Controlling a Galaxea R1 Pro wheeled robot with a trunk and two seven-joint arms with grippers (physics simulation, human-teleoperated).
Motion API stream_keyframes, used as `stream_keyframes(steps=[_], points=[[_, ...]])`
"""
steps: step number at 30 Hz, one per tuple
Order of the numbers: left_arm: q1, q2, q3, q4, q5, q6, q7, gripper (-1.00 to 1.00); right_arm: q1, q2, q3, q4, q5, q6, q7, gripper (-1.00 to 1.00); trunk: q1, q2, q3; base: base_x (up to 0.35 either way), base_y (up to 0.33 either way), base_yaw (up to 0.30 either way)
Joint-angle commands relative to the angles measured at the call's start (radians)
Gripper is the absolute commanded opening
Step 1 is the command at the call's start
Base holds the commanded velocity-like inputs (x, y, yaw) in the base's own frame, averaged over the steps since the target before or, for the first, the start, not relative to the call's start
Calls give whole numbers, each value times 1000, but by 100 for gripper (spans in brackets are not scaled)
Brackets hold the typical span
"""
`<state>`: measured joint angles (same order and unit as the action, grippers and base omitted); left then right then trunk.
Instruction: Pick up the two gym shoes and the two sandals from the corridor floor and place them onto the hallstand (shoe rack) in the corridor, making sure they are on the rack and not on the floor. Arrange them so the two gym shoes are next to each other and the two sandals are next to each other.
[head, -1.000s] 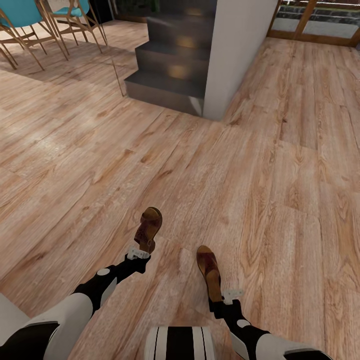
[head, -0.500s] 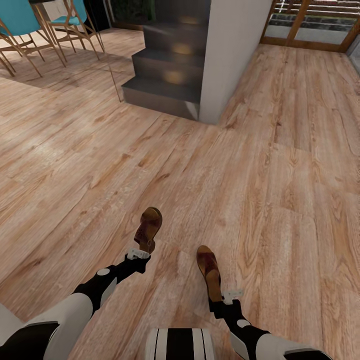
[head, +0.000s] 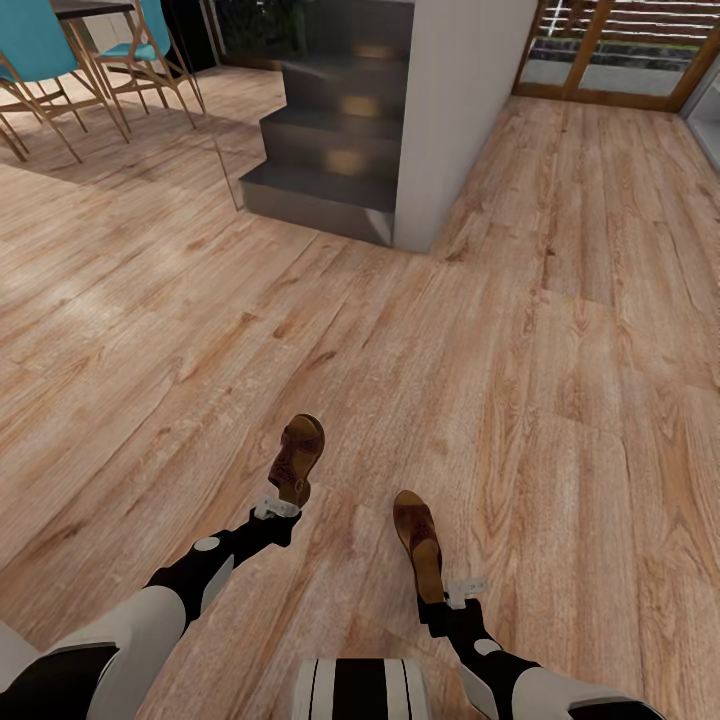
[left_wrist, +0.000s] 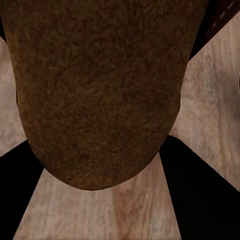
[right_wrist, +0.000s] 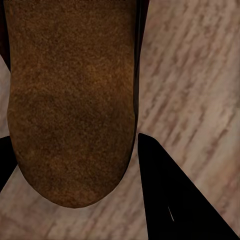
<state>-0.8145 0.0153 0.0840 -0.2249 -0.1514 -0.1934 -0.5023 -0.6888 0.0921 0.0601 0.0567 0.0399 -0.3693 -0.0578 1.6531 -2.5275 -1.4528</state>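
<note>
Carrying step: left gripper (head: 276, 508) clamped on one sandal (head: 297, 459) at 11 o'clock, right gripper (head: 455, 593) clamped on the other sandal (head: 418, 542) at 1 o'clock, above the corridor floor (head: 560, 400). Next, likely: find the hallstand, set both side by side.

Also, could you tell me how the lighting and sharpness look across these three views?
Head view: even, soft light, warm glare patches on the dark stair treads, floor grain crisp nearby and softer far off. Left wrist view: the sandal sits very close, its grainy surface blurred, dark fingers without detail. Right wrist view: the other sandal equally soft, the floor planks smeared.
</note>
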Motion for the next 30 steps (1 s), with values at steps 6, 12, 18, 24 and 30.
stream_keyframes(steps=[6,12,18,24,30], points=[[23,-2,1,2,0,-12,-3,-100,23,-2,6,-2,0,0,3,-100,0,0,0,0,0,-1],[58,-2,1,2,0,-12,-3,-100,28,-2,6,-2,0,0,3,-100,0,0,0,0,0,0],[83,-2,1,2,0,-12,-3,-100,28,-2,6,-2,0,0,3,-100,0,0,0,0,0,0],[83,-2,1,2,0,-12,-3,-100,28,-2,6,-2,0,0,3,-100,0,0,0,0,0,0],[89,-2,0,3,0,-11,-2,-100,31,-5,6,-2,1,0,3,-100,0,0,0,0,0,0]])
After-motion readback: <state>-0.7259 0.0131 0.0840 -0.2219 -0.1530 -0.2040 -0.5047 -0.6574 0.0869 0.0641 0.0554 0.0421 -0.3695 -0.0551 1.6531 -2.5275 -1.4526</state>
